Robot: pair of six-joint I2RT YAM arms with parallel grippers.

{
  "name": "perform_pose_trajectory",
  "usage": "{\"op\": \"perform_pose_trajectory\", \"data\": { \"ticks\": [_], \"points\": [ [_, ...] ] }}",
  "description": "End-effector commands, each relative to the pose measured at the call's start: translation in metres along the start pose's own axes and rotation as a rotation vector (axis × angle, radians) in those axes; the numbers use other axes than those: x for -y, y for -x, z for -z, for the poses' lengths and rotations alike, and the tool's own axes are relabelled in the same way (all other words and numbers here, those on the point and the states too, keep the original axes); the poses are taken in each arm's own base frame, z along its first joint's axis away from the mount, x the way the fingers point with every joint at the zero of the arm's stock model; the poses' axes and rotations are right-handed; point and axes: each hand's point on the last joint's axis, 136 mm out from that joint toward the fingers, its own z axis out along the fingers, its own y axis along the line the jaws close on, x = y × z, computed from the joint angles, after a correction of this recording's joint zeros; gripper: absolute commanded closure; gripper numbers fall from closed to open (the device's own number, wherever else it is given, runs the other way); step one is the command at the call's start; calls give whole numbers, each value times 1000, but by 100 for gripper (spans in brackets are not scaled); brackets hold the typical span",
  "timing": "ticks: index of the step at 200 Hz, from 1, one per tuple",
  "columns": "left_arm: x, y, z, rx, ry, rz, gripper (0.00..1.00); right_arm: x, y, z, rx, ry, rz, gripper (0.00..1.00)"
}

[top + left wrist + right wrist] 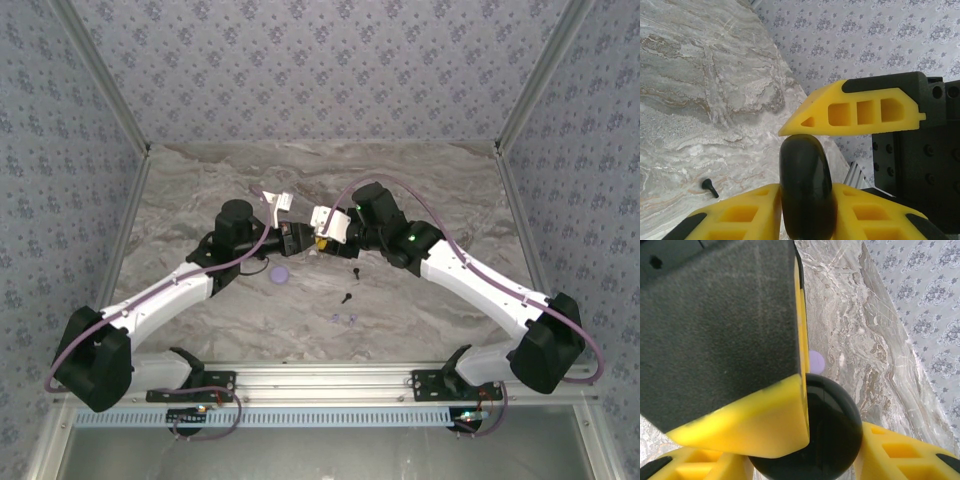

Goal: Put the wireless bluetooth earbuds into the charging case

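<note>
A round black charging case [805, 180] is held above the table's middle by both grippers at once. My left gripper [805, 200] is shut on its two flat faces, so I see it edge-on. My right gripper [805, 460] is shut across its round rim [832, 430], where a thin seam shows. In the top view the left gripper [300, 240] and right gripper [330, 236] meet tip to tip. Two black earbuds [357, 270] [346, 297] and tiny lilac earbuds [343, 318] lie on the marble in front of them. One black earbud [710, 186] lies below the left gripper.
A round lilac case [279, 272] lies on the marble table [450, 190] just left of the earbuds, and shows past the black case as a lilac case [816, 361]. Patterned walls close in the back and both sides. A metal rail [320, 380] runs along the near edge.
</note>
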Motion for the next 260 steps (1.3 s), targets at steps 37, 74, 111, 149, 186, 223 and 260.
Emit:
{"op": "perform_pose_trajectory", "data": {
  "ticks": [37,74,111,149,186,223,260],
  "points": [
    [15,12,-1,22,-27,-48,66,17,5,5,3,-51,-67,49],
    [15,12,-1,22,-28,-48,66,12,9,5,26,-23,-58,49],
    [14,13,-1,30,-24,-46,60,7,10,3,28,-1,-49,49],
    [14,13,-1,30,-24,-46,62,4,9,2,27,5,-50,49],
    [14,12,-1,27,-25,-48,66,4,12,2,37,10,-55,49],
    [14,13,-2,28,-29,-45,75,3,13,1,44,13,-58,49],
    [17,13,0,34,-34,-56,83,12,10,9,30,-16,-93,41]
  ]
}}
